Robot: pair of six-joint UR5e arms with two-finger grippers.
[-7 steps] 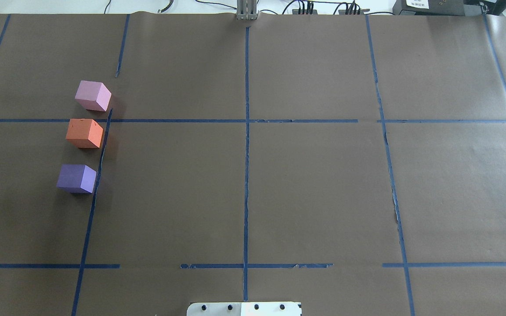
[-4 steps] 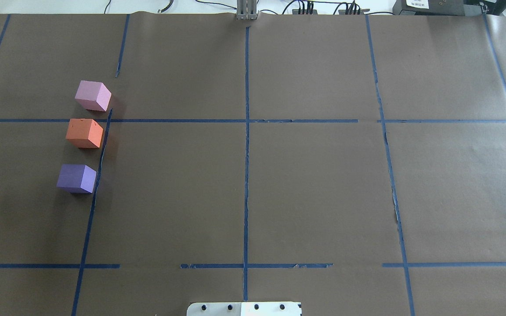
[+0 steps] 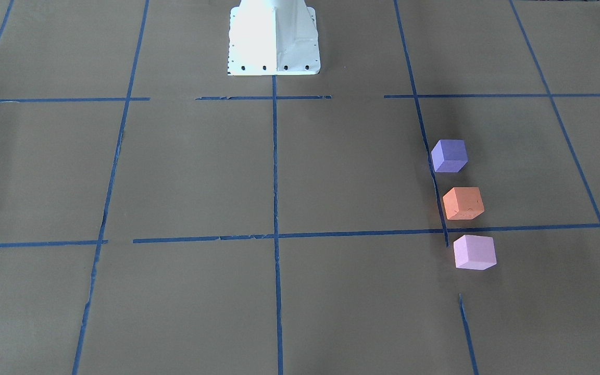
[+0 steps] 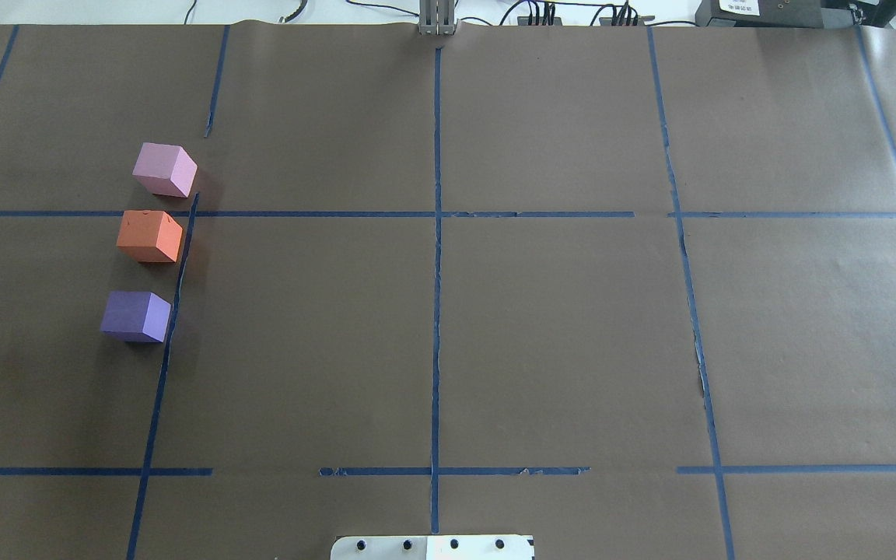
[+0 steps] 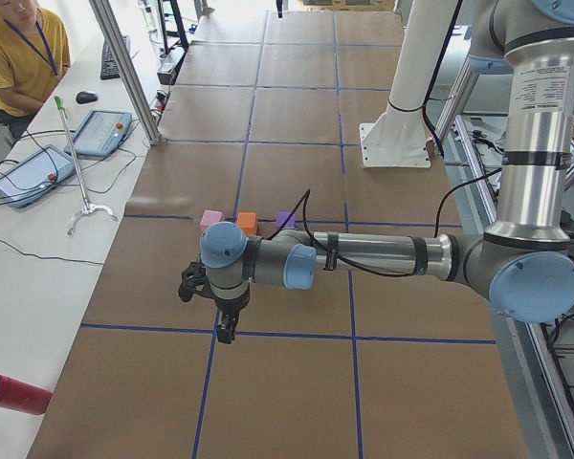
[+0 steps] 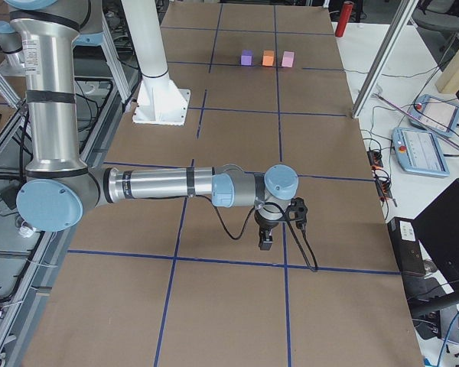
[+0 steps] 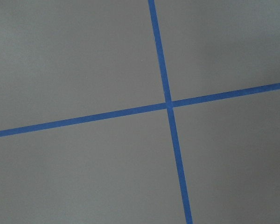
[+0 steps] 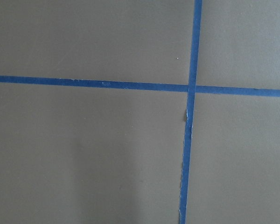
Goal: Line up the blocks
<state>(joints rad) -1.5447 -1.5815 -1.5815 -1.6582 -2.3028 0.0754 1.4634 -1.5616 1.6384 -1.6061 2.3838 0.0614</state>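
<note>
On the table's (image 4: 557, 327) left side, the pink block (image 4: 164, 169), orange block (image 4: 150, 236) and purple block (image 4: 135, 316) sit slightly apart in a row just beside a tape line (image 4: 155, 404), probably used as the guide; the line looks finished. The left gripper (image 5: 226, 330) and right gripper (image 6: 265, 241) hang over opposite table ends, likely parked clear of the row. Whether either is wide or narrow I cannot tell.

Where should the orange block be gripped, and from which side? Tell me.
Probably from straight above, fingers closing on the orange block across the row: the pink block and purple block flank its other two faces, though not touching.
</note>
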